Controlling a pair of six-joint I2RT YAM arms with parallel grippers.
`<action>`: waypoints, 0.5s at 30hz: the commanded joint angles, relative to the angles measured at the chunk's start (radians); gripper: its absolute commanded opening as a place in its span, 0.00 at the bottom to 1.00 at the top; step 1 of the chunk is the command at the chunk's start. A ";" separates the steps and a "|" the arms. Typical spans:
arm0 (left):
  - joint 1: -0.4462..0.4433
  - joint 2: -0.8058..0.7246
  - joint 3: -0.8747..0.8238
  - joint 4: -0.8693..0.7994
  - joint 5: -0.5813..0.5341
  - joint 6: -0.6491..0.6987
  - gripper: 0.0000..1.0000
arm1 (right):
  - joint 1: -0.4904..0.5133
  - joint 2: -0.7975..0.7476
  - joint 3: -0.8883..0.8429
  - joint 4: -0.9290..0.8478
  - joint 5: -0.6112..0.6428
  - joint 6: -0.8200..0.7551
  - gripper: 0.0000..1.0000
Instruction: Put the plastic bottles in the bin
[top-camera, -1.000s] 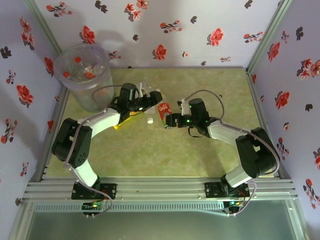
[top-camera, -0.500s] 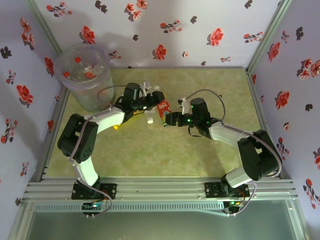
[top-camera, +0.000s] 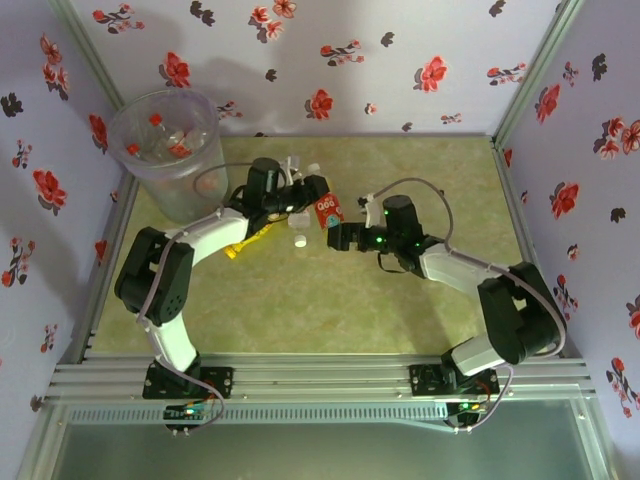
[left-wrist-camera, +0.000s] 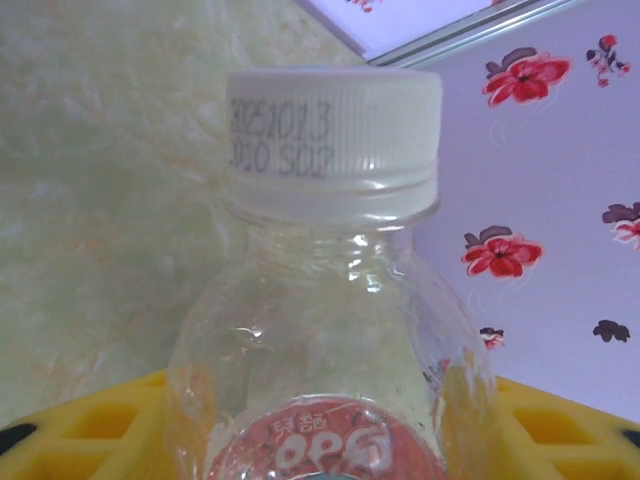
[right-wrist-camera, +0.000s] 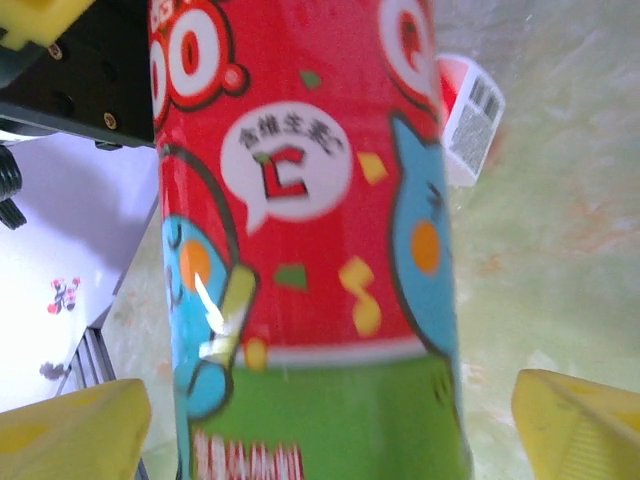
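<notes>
From above, the left claw (top-camera: 312, 200) grips a red-labelled bottle (top-camera: 327, 211) over the desk (top-camera: 400, 310), right of the bin (top-camera: 180, 190), which holds other bottles (top-camera: 165, 140). The right claw (top-camera: 336, 238) sits just beside it. At the left wrist, yellow fingers (left-wrist-camera: 70, 440) close against the bottle below its white cap (left-wrist-camera: 333, 130). At the right wrist, the fingers (right-wrist-camera: 70, 435) stand wide apart, the label (right-wrist-camera: 300, 200) between them.

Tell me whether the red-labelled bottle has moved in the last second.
Yes. The red-labelled bottle, in the left gripper, has shifted toward the back wall, away from the white cap.
</notes>
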 joint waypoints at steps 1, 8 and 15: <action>0.038 -0.027 0.090 -0.074 0.008 0.075 0.55 | -0.035 -0.091 -0.011 -0.054 0.041 -0.017 0.99; 0.124 -0.101 0.279 -0.261 0.008 0.221 0.51 | -0.131 -0.230 -0.064 -0.177 0.124 -0.015 0.99; 0.248 -0.175 0.440 -0.419 0.005 0.311 0.39 | -0.159 -0.259 -0.127 -0.211 0.148 -0.016 0.99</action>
